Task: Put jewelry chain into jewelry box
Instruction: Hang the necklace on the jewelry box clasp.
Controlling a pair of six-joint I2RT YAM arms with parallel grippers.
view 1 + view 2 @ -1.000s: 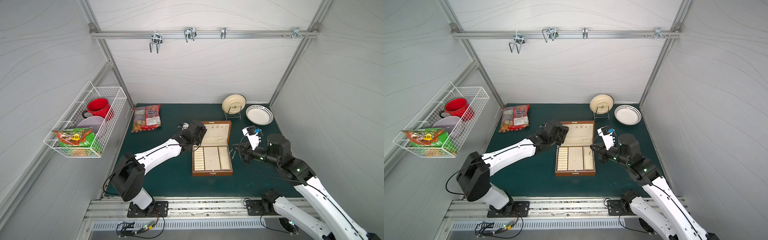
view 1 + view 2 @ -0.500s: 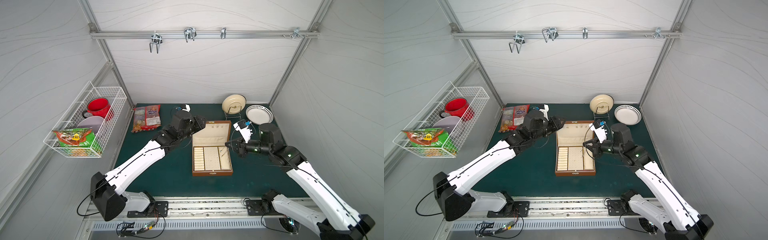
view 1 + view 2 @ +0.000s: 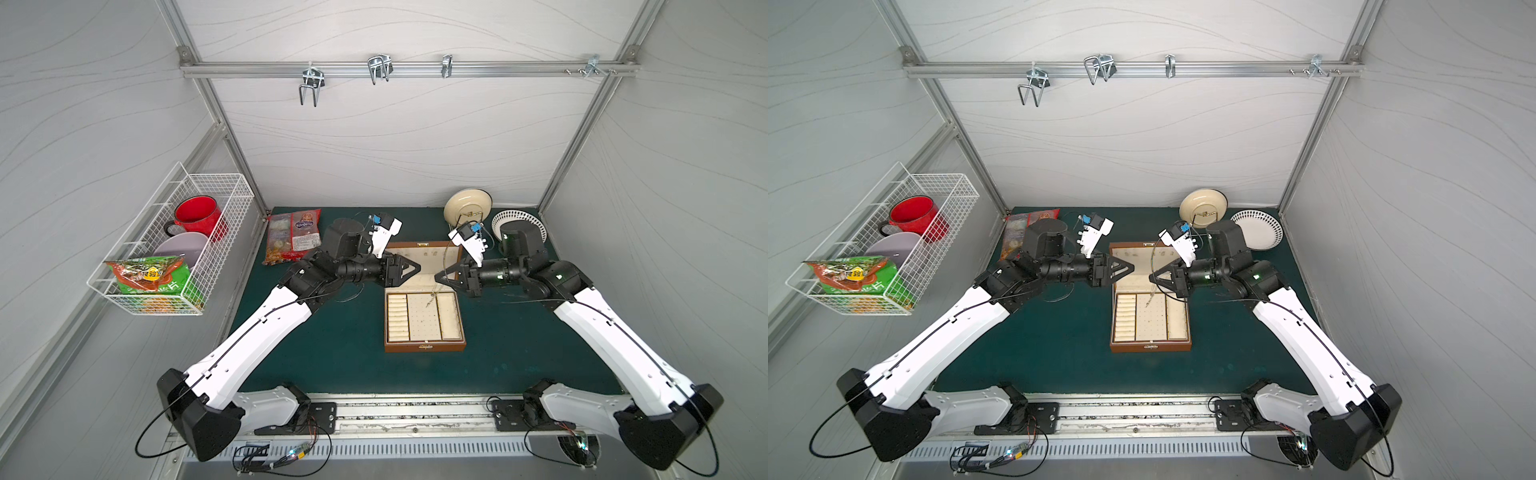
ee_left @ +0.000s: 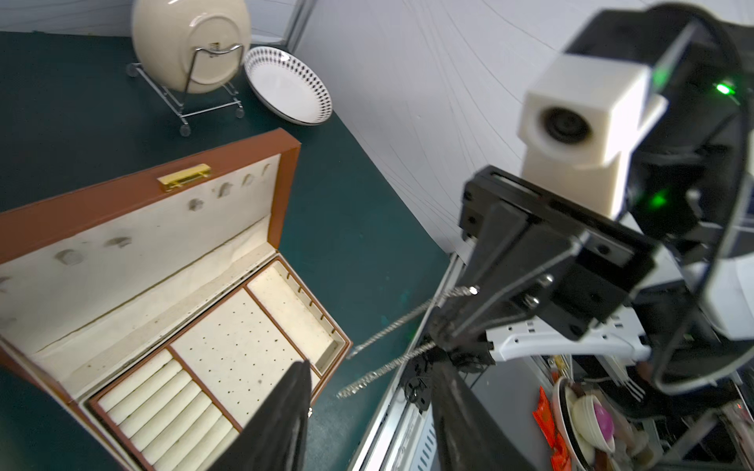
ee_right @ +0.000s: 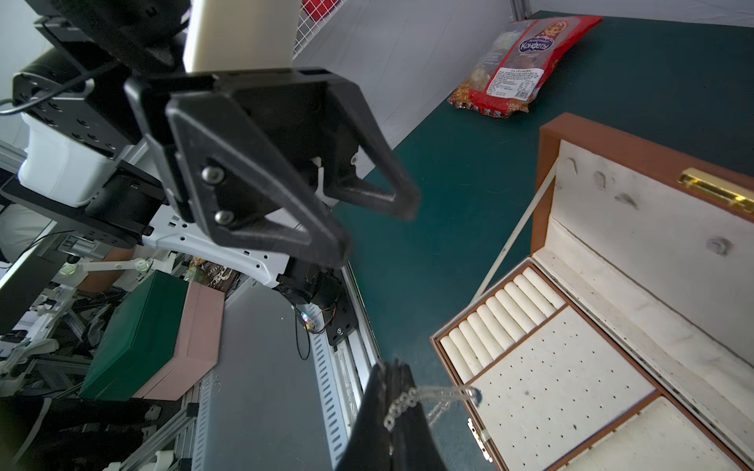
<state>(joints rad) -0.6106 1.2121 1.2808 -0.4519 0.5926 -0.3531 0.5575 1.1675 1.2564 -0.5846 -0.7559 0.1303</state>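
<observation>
The jewelry box (image 3: pixel 424 348) (image 3: pixel 1150 348) lies open mid-table, lid up, cream trays showing. My right gripper (image 3: pixel 436 277) (image 3: pixel 1151 277) hovers above its back part, shut on the jewelry chain (image 3: pixel 432 296), whose thin strands dangle toward the trays. In the right wrist view the chain (image 5: pixel 432 395) trails from my closed fingertips (image 5: pixel 391 369) over the box's (image 5: pixel 546 134) front edge. My left gripper (image 3: pixel 417 268) (image 3: pixel 1131 267) faces it, open, a short gap away. The left wrist view shows the chain (image 4: pixel 391 322) hanging beyond my open left gripper (image 4: pixel 373 363).
A snack bag (image 3: pixel 293 241) lies at the back left. A cream plate on a wire stand (image 3: pixel 467 205) and a patterned dish (image 3: pixel 517 220) sit at the back right. A wire basket (image 3: pixel 166 249) with a red mug hangs on the left wall.
The left arm lifted away from the box lid's left side and now points at the right gripper. The right gripper carried the chain leftward over the box.
</observation>
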